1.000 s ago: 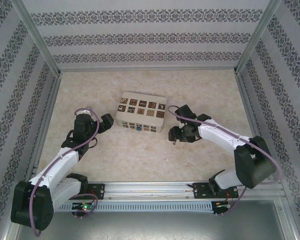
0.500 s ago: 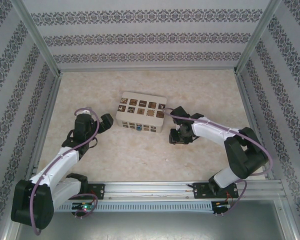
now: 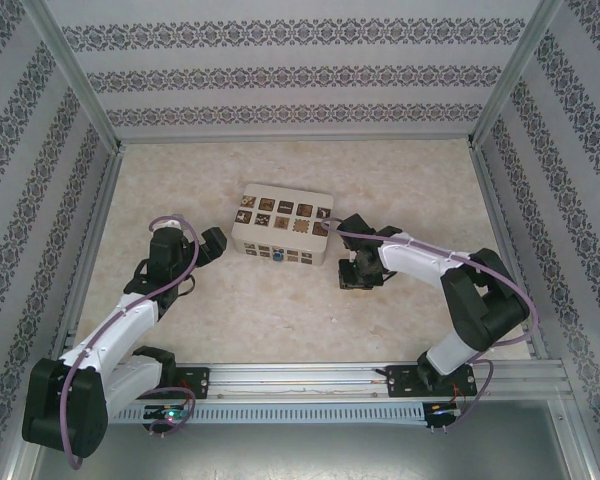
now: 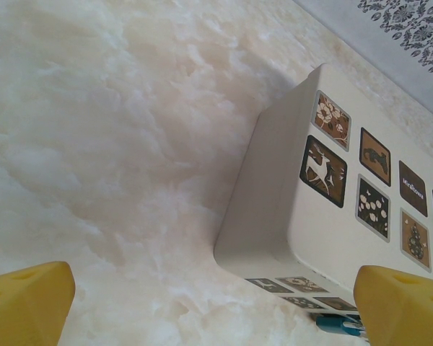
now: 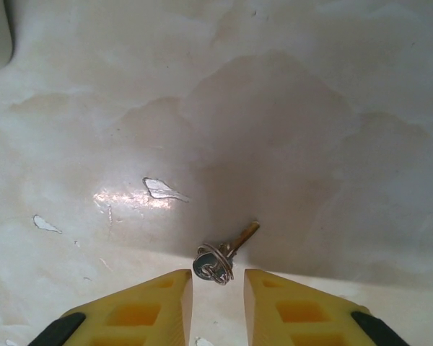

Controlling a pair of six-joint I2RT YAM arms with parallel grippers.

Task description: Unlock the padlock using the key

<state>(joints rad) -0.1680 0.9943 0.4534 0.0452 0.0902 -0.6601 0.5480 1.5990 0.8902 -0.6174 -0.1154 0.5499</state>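
The key (image 5: 225, 256), a small brass-tipped sliver with a silver ring on its head, lies on the marble tabletop. My right gripper (image 5: 218, 290) hangs low over it, its yellow fingers (image 5: 155, 306) a narrow gap apart, with the key's ringed head just off the tips and untouched. The padlock (image 4: 339, 324) is a tiny blue body at the front face of the cream box (image 4: 274, 216); from above the padlock (image 3: 278, 255) sits at the box's near side. My left gripper (image 3: 215, 243) stands wide open and empty beside the box's left end.
The cream box with brown tiles (image 3: 282, 225) stands mid-table between the two arms. Patterned walls and metal rails (image 3: 100, 250) close in the table on three sides. Bare marble lies in front of the box.
The right gripper has dropped lower toward the table and its fingers have drawn much closer together around the key's spot. The left arm has not moved.
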